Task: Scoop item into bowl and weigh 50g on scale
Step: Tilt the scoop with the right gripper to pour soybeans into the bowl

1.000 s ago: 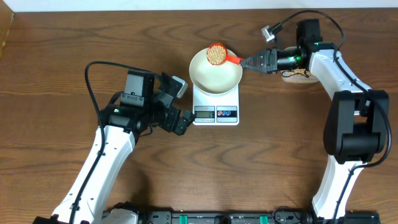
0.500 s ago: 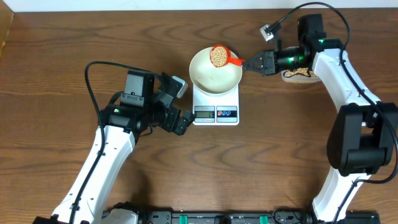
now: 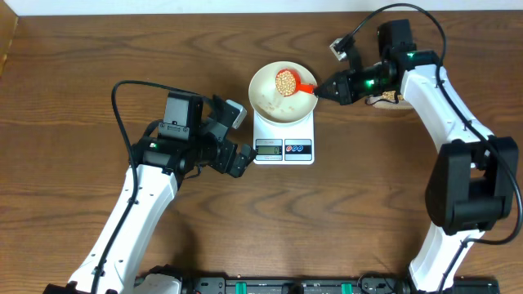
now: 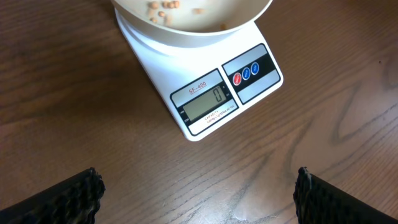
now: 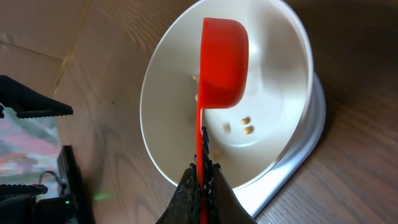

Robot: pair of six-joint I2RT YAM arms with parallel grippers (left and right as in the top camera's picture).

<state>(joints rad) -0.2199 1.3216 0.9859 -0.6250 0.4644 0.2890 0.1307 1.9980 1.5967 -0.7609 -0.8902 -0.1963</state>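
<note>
The white bowl sits on the white scale, whose display reads 0. My right gripper is shut on the handle of a red scoop full of tan beans, tilted over the bowl. In the right wrist view the scoop is seen edge-on above the bowl, with a few beans on the bowl's floor. My left gripper is open and empty above the table left of the scale; its fingers frame bare wood below the scale.
A clear tub with beans sits behind the right arm, mostly hidden. The right arm's cable loops above its wrist. The table's far edge runs along the top.
My right gripper has turned, tipping the scoop over the bowl. A few beans now lie in the bowl. The left arm has not moved.
</note>
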